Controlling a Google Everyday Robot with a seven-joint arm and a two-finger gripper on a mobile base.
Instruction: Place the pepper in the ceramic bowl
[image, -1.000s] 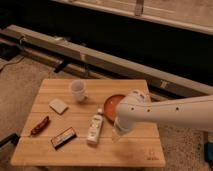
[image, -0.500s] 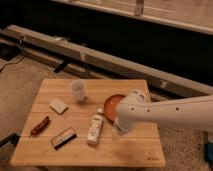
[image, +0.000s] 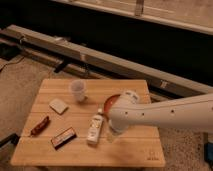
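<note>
The pepper (image: 40, 126), a slender dark red-brown chili, lies near the left edge of the wooden table (image: 125, 150). The ceramic bowl (image: 112, 101), orange-red, sits right of the table's middle and is mostly hidden behind my white arm (image: 165, 114). My gripper (image: 113, 136) hangs below the arm's end over the table, right of a white bottle and far to the right of the pepper. It holds nothing that I can see.
A translucent white cup (image: 78, 90) stands at the back middle. A pale flat square item (image: 58, 105) lies left of it. A dark bar with an orange stripe (image: 63, 137) lies at the front left. A white bottle (image: 95, 128) lies in the middle.
</note>
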